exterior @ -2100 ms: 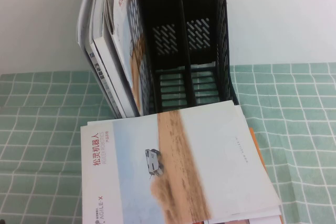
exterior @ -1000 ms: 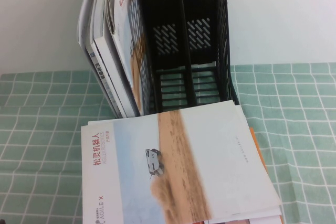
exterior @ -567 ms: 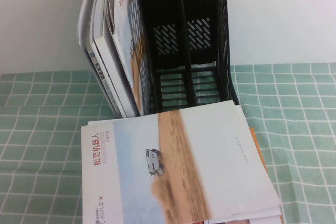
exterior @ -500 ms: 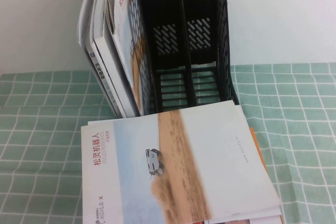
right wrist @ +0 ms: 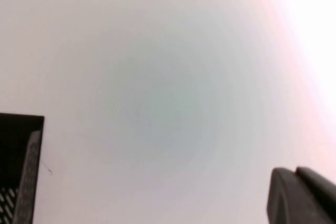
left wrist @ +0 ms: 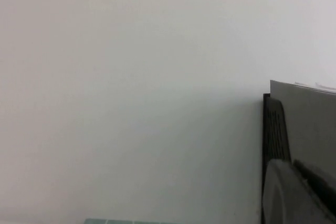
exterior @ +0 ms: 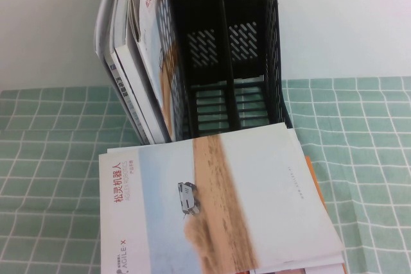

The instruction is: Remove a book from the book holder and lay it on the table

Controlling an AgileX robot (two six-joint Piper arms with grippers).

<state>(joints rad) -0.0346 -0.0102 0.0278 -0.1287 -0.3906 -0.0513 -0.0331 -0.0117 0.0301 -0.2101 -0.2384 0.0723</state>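
Both dark fingers of each end effector show, left (left wrist: 296, 192) and right (right wrist: 299, 195), closed together. One white landscape-cover book (exterior: 218, 203) lies flat on the green-checked bench (exterior: 366, 152), before the black three-slot plastic holder (exterior: 221, 49) holding several upright books (exterior: 131, 62).

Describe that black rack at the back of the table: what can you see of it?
The black book holder looks like plastic and stands upright against the white wall on the green checked tablecloth. Upright dividers split it into slots with slotted, mesh-like walls. Its left slot holds several leaning books; the other two are empty. A brochure lies flat before it, its far edge at the holder's foot. Neither robot hand appears in the high view.
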